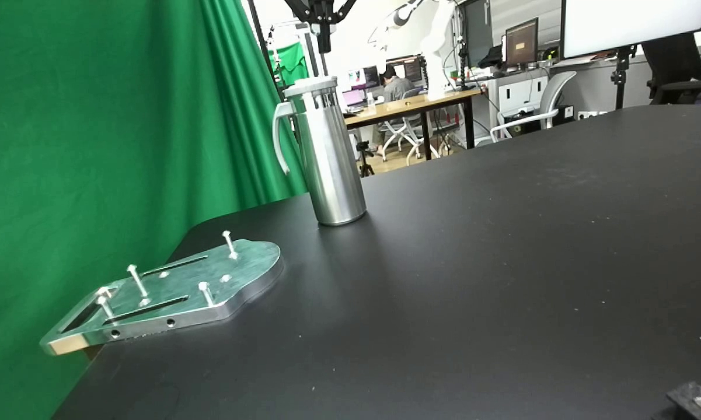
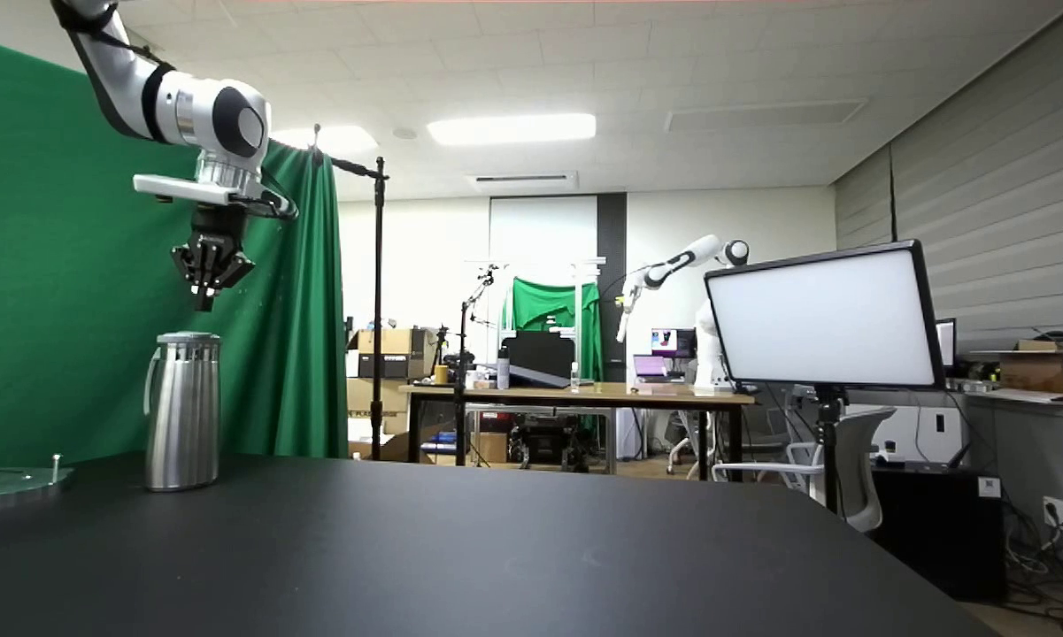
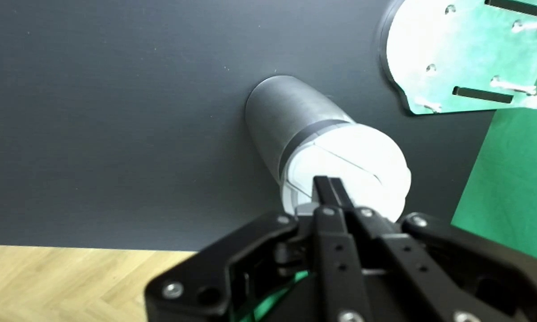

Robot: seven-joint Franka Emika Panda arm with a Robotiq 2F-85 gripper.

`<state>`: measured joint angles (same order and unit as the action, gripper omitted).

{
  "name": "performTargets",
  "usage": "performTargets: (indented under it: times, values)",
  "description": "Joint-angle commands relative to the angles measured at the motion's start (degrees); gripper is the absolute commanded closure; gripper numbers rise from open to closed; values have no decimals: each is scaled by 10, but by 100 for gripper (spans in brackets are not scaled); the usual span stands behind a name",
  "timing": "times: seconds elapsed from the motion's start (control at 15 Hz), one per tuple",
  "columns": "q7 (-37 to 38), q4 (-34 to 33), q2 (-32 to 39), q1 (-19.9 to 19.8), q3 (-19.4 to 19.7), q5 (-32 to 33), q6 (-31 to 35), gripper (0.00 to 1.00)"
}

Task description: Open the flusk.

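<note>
The flusk, a tall brushed-steel cylinder [image 1: 334, 163] [image 2: 184, 416] [image 3: 290, 112], stands upright on the black table. Its pale silver lid [image 1: 311, 86] [image 2: 188, 337] [image 3: 362, 156] sits on top and looks closed. The side handle [image 1: 278, 137] [image 2: 149, 385] shows in both exterior views and is hidden in the wrist view. My gripper [image 1: 324, 46] [image 2: 204, 301] [image 3: 328, 180] points down above the lid, apart from it, with a visible gap in both exterior views. Its two fingertips are pressed together with nothing between them. In the wrist view the fingers cover part of the lid.
A flat silver metal plate with upright pegs [image 1: 245, 265] [image 2: 18, 482] [image 3: 469, 53] lies near the flusk at the table's edge. A green curtain [image 1: 122, 116] [image 2: 53, 265] hangs behind. The black table [image 1: 473, 262] [image 3: 116, 134] ends close to the flusk, with wooden floor [image 3: 71, 281] beyond.
</note>
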<state>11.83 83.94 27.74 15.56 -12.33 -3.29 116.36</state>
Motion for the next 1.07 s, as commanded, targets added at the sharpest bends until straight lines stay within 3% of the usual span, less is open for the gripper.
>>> performTargets:
  times: [0.0,0.53,1.0]
  values:
    - [-2,-4,1,8,9,-4,-3,100]
    - [2,-71,56,67,23,81,-15,100]
    - [-4,-111,88,92,31,116,-7,100]
